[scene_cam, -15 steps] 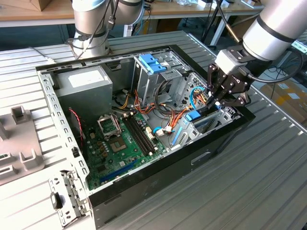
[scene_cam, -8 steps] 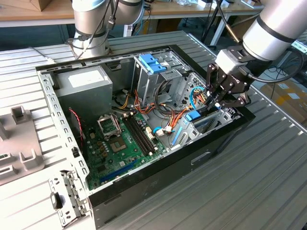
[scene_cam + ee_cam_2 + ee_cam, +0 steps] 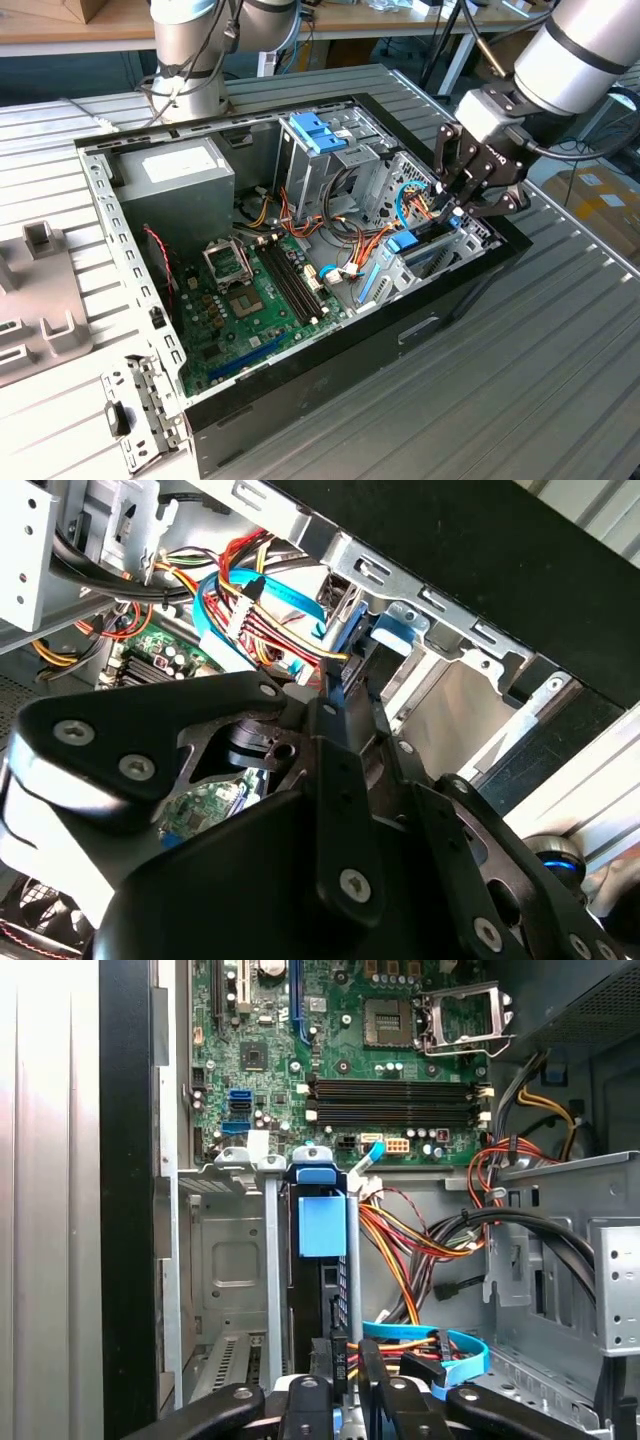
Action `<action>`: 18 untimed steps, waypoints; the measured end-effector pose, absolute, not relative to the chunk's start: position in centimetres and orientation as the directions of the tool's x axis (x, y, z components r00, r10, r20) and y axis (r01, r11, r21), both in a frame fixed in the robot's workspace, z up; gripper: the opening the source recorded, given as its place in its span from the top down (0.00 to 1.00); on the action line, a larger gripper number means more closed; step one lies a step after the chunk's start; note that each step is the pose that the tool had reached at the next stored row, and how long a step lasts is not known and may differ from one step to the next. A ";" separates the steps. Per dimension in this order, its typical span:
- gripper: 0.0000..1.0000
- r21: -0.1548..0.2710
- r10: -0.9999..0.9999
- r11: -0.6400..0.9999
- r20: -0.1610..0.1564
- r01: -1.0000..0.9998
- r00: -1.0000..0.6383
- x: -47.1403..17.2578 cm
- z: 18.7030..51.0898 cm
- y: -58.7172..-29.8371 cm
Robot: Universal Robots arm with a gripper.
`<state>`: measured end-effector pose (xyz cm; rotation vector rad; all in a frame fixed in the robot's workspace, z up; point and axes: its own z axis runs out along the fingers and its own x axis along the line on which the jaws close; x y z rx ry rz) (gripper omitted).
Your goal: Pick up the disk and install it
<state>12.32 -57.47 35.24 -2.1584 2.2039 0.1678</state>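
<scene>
- Tool point(image 3: 462, 203): black metal linkage fingers, bolted joints. Sits at the corner of the case on the exterior view's right, low over the drive bay. In the first wrist view its fingers point(image 3: 345, 1385) are drawn close together on the near edge of the disk point(image 3: 322, 1260) — not yet pinching it.
- Disk: flat dark-grey slab standing on edge in a bay slot, light-blue plastic carrier, one blue end tab at the end toward the motherboard. In the exterior view the blue tab point(image 3: 403, 241) shows just below the tool.
- Drive bay point(image 3: 232, 1260): bare folded sheet metal, grey, punched slots, upright rails either side of the disk.
- Computer case point(image 3: 330, 360): one open tower lying on its side, black outer wall, grey steel inside. It lies on a table point(image 3: 540, 380) of ribbed grey metal slats.
- Motherboard point(image 3: 245, 310): one green board, glossy, square CPU socket point(image 3: 225, 262) with metal frame, four long black memory slots point(image 3: 392, 1100) in parallel.
- Power supply point(image 3: 178, 170): one grey box in the far corner.
- Second blue plastic carrier point(image 3: 318, 132) — on top of the upper cage, well apart from the tool.
- Cables: bundle of red, orange and yellow wires point(image 3: 405, 1240), flat blue ribbon cable point(image 3: 440, 1345) curled near the tool.
- Arm point(image 3: 590, 50): smooth white-grey cylinder. Second arm base point(image 3: 190, 50) stands behind the case.
</scene>
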 end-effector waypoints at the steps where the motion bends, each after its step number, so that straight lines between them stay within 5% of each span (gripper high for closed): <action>1: 0.75 0.041 -0.993 0.018 -0.114 -0.999 -0.023 12.3 35.2 -57.5; 3: 0.76 0.041 -0.993 0.018 -0.117 -0.999 -0.023 12.4 35.3 -57.5; 4: 0.89 0.042 -0.993 0.018 -0.118 -0.999 -0.023 12.4 35.3 -57.5; 18: 0.89 0.046 -0.991 0.018 -0.128 -0.999 -0.024 14.5 35.9 -57.5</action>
